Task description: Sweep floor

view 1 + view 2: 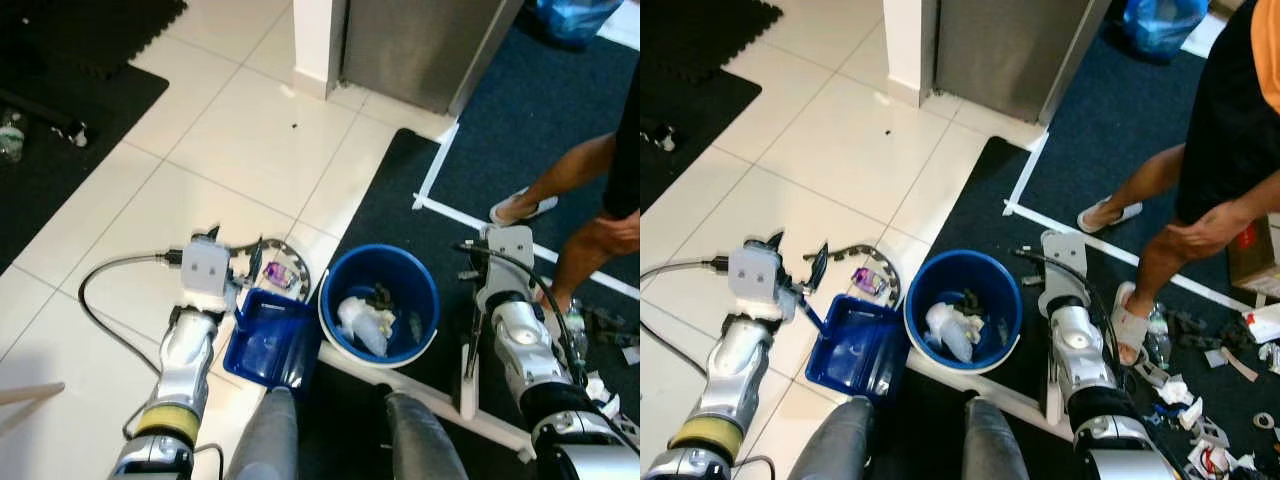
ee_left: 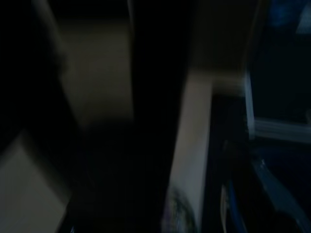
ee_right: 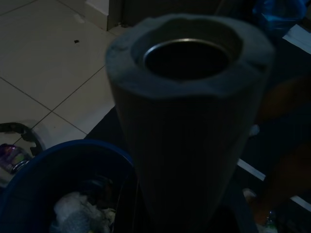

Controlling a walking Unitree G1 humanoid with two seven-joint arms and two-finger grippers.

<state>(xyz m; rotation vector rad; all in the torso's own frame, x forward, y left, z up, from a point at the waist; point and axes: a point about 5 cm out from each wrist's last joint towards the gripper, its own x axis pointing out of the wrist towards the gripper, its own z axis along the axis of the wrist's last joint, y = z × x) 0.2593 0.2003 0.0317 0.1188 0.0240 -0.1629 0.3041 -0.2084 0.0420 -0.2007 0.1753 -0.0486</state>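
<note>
Here, the left gripper [image 1: 250,262] clasps a blue dustpan [image 1: 268,340] beside the blue bucket [image 1: 380,305] at the mat's edge; the right gripper holds a grey foam-wrapped handle.

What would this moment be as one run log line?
left gripper: holding blue dustpan | blue bucket: trash inside | right gripper: on handle

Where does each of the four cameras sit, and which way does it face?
Left eye view: on the head, looking down at the round blue bucket, the blue plastic dustpan, both silver arms and the left gripper.
Right eye view: beside it, same scene shifted; a person's legs stand on the dark carpet.
Left wrist view: on the left wrist, very dark and blurred.
Right wrist view: on the right wrist, facing a grey foam-wrapped tube end above the bucket.
Shared: the bucket shows in both eye views and the right wrist view.
</note>
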